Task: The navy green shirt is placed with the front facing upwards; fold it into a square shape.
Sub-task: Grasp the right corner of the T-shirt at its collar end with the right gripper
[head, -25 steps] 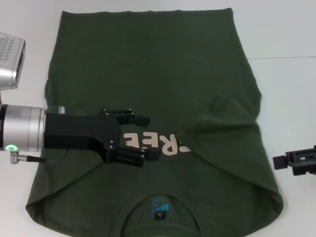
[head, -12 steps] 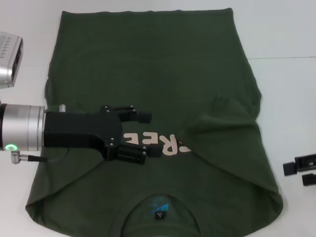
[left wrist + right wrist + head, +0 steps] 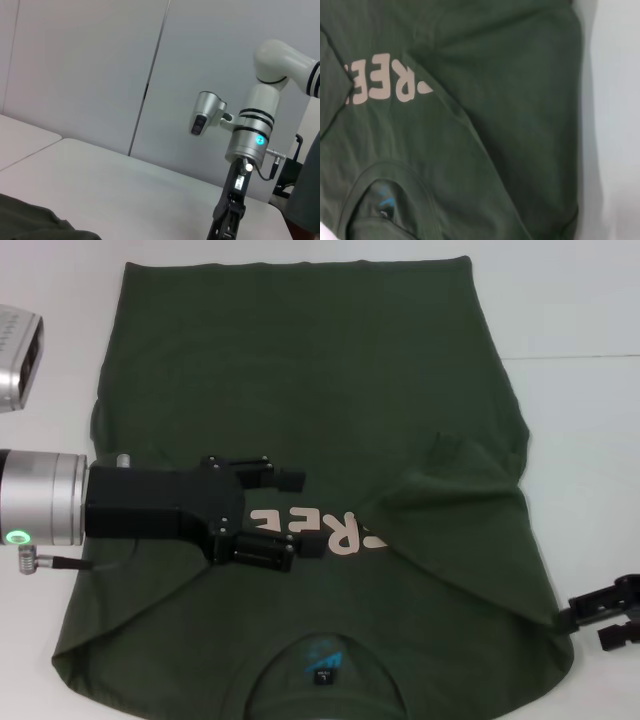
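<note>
the left hand (image 3: 300, 515) hangs over the middle of the navy green shirt (image 3: 320, 390), right at the chest. its two fingers (image 3: 290, 480) are spread apart, with one above the letters and one below, and nothing is between them. the folded right side covers the start of the pale pink letters (image 3: 335, 530), so only "ree" and part of one more letter can be read, and they look upside down from the head view. the left arm (image 3: 40, 510) is black near the hand, then silver with a small green light, and it reaches in flat from the left side, lying across the left sleeve. the shirt lies front up on the white desk (image 3: 580, 310), with the round collar near the robot and the bottom hem far away. a small blue label (image 3: 322, 652) sits inside the collar, but its writing is too small to read. the right side of the shirt is folded in over the chest. the right hand (image 3: 608, 612) is low at the right edge of the desk, just beside the shirt's near right corner. its fingers look a little apart and hold nothing. in the left wrist view, the right arm (image 3: 252, 135) stands up tall with a blue light on it.
</note>
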Controlling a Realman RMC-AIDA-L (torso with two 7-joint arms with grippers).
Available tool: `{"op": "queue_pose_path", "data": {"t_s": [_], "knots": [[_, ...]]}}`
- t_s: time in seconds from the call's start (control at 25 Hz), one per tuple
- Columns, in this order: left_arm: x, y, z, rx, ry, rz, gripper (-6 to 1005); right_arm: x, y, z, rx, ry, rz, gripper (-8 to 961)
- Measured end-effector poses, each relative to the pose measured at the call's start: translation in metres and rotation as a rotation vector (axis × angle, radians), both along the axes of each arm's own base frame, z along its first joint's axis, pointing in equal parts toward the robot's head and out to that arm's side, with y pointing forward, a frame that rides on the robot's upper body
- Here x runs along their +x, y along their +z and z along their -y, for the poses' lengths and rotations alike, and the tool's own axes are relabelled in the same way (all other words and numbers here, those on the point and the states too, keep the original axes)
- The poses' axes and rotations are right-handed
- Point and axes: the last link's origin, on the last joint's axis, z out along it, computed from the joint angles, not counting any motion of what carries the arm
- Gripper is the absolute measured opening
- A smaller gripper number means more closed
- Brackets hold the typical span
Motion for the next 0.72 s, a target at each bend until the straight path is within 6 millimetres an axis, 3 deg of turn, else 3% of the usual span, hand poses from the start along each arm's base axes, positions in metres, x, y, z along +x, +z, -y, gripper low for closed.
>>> {"op": "queue_pose_path", "data": {"t_s": [0.36,0.72], "knots": [[0.000,-0.001,0.000,0.000,0.003,0.002,935,-0.009,-0.006,-0.011,0.002,0.022,0.001,857],[-0.001,0.000,0.000,0.003,0.005,0.001,933,-0.005,-0.013,-0.013,-0.017,0.000,0.031,853]]}}
